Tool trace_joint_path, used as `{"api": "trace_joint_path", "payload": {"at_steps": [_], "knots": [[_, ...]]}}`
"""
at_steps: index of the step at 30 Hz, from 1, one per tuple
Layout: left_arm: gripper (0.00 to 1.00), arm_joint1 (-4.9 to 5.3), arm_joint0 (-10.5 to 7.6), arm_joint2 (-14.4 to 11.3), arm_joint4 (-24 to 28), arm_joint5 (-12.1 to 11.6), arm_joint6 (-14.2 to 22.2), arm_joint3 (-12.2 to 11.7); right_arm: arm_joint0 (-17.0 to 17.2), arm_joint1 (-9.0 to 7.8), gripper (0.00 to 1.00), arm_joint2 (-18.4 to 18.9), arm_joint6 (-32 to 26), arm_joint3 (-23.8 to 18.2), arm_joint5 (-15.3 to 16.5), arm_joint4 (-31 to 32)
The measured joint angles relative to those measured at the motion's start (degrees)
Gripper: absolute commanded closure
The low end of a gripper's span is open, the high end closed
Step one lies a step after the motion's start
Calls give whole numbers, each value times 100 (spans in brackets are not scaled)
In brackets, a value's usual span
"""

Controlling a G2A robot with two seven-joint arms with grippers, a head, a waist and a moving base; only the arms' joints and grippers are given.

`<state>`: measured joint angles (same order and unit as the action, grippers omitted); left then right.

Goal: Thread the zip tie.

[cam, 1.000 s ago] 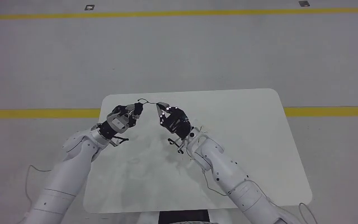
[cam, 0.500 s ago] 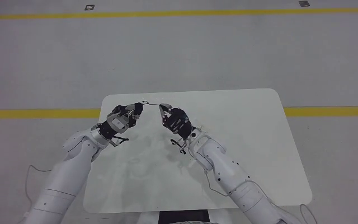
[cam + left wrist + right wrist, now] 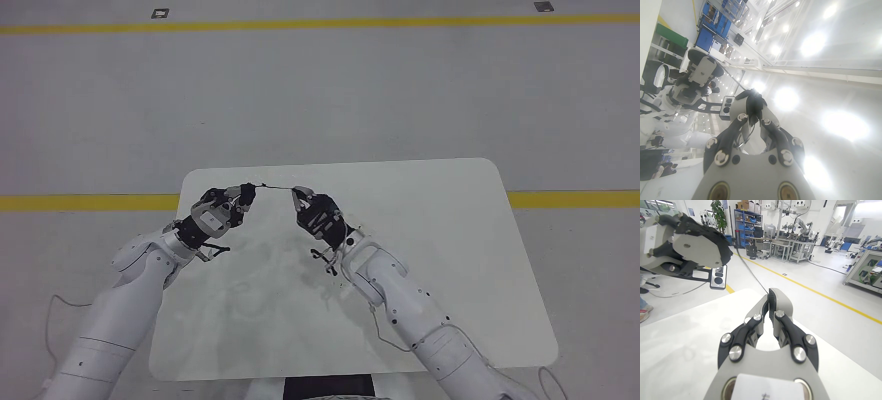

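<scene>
Right gripper (image 3: pixel 769 298): jaws pressed together on the end of a thin black zip tie (image 3: pixel 751 270), held above the white worktop (image 3: pixel 687 332). The tie runs straight and taut up to the black-covered tips of the left gripper (image 3: pixel 725 249). A yellow floor line (image 3: pixel 810 289) lies beyond the worktop's edge.

We find no text that we can read. The white label (image 3: pixel 770 389) on the back of the right gripper (image 3: pixel 769 297) bears a small dark mark, perhaps a character, too blurred to tell. The wall poster (image 3: pixel 690 211) behind is equally illegible to us.
</scene>
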<state>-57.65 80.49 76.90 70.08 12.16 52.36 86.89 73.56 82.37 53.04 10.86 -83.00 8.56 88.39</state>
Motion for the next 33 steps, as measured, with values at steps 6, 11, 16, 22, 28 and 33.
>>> {"api": "trace_joint_path", "payload": {"at_steps": [6,11,16,22,28,33], "knots": [[100,0,0,0,0,0,0,0,34,-22,100,48,-49,-29,-15,122],[100,0,0,0,0,0,0,0,37,-47,100,61,-98,-35,-25,158],[100,0,0,0,0,0,0,0,68,-77,0,98,-114,-55,-123,151],[100,0,0,0,0,0,0,0,224,-137,0,362,-232,-241,-265,156],[100,0,0,0,0,0,0,0,572,-290,0,988,-327,-659,-389,6],[100,0,0,0,0,0,0,0,670,-298,0,1147,-361,-837,-367,-374]]}}
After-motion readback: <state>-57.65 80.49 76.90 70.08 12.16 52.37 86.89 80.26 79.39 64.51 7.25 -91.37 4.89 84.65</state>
